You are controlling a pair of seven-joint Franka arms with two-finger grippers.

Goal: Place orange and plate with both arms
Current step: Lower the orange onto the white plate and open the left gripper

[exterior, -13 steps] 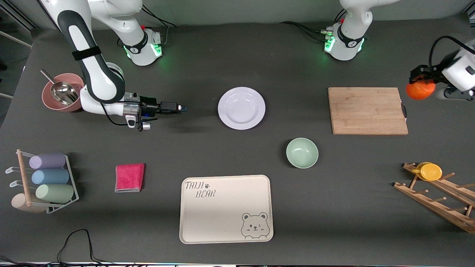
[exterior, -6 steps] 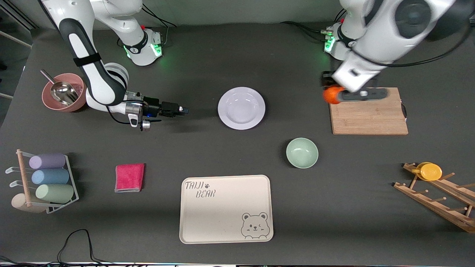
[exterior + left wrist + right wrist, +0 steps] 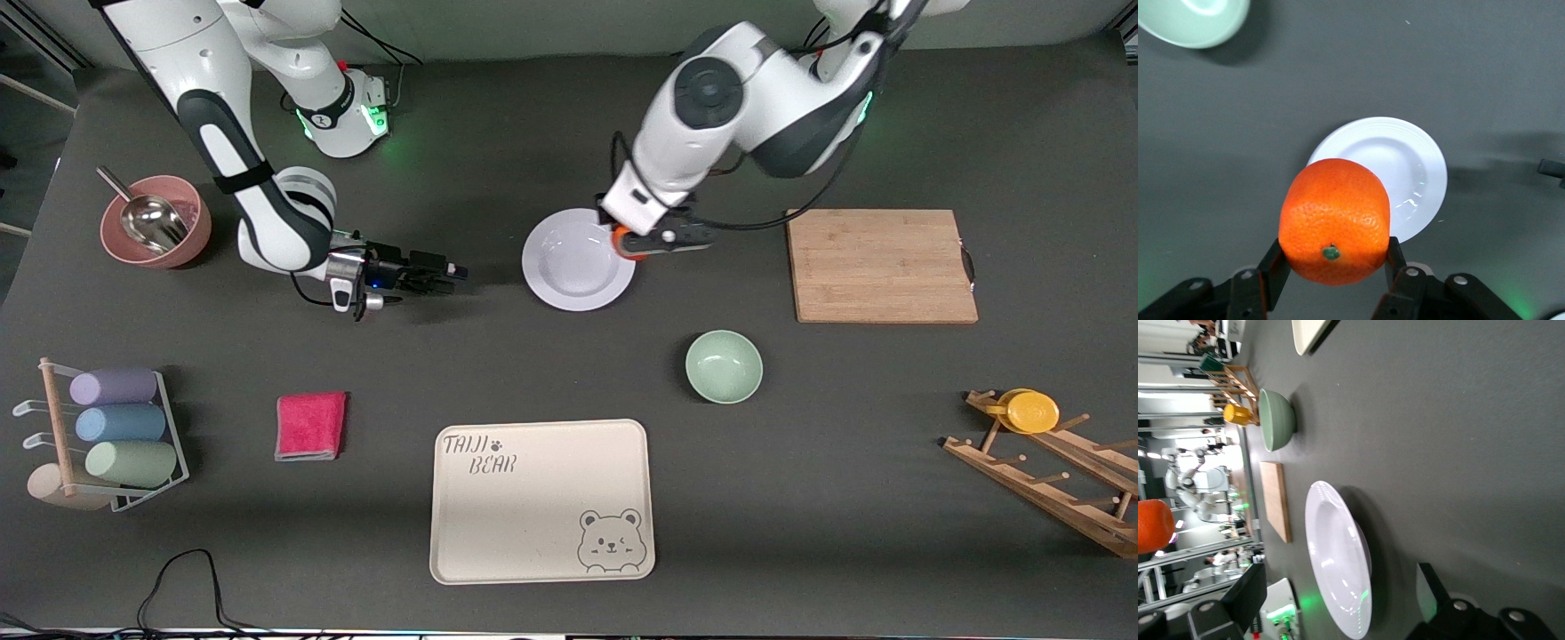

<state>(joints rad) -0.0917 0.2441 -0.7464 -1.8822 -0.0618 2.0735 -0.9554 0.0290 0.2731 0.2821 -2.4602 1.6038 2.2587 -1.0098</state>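
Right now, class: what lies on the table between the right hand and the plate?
Nothing: in the front view only bare dark tabletop separates the open right hand from the plate. The right wrist view shows the same bare stretch.

There are two arms [image 3: 240,169] [image 3: 756,98], one orange [image 3: 1335,220] and one plate [image 3: 573,262]. There are also two bowls [image 3: 724,366] [image 3: 156,222], one tray [image 3: 542,502] and one board [image 3: 880,265].

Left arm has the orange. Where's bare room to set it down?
The plate is bare, and the left gripper holds the orange over its rim. The cutting board and tray are bare too. It is also bare where the right gripper waits beside the plate.
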